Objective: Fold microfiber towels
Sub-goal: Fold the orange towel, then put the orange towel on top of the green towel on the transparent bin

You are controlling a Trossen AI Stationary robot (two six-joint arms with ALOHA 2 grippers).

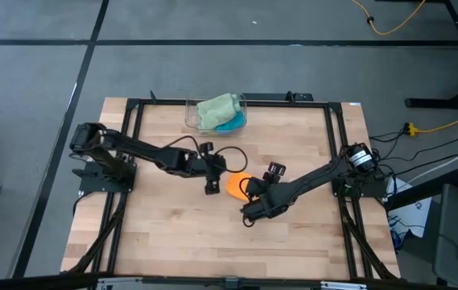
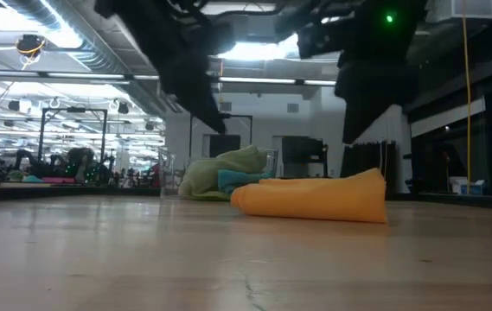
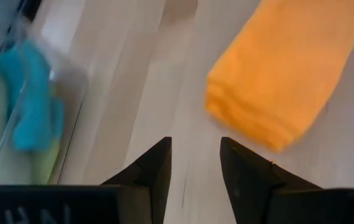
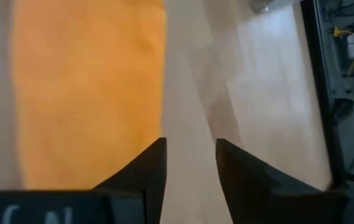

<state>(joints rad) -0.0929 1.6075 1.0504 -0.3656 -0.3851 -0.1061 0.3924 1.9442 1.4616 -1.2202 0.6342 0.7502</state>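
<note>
High view: folded orange towel [image 1: 237,184] mid-table, left gripper [image 3: 194,163] & right gripper [image 4: 189,163] above it, both w/ fingers parted, empty.

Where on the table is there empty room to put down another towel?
The near half of the table, in front of both arms, is bare wood. The far corners beside the clear bin look free too. The middle is crowded: the orange towel lies between both tools.

- 3 towels: 1 orange [image 1: 237,184], 1 sage [image 1: 217,109], 1 teal [image 1: 231,123]
- 1 bin [image 1: 190,118]
- 2 grippers: left [image 1: 212,187], right [image 1: 247,217]
- 1 table [image 1: 180,234]
</note>
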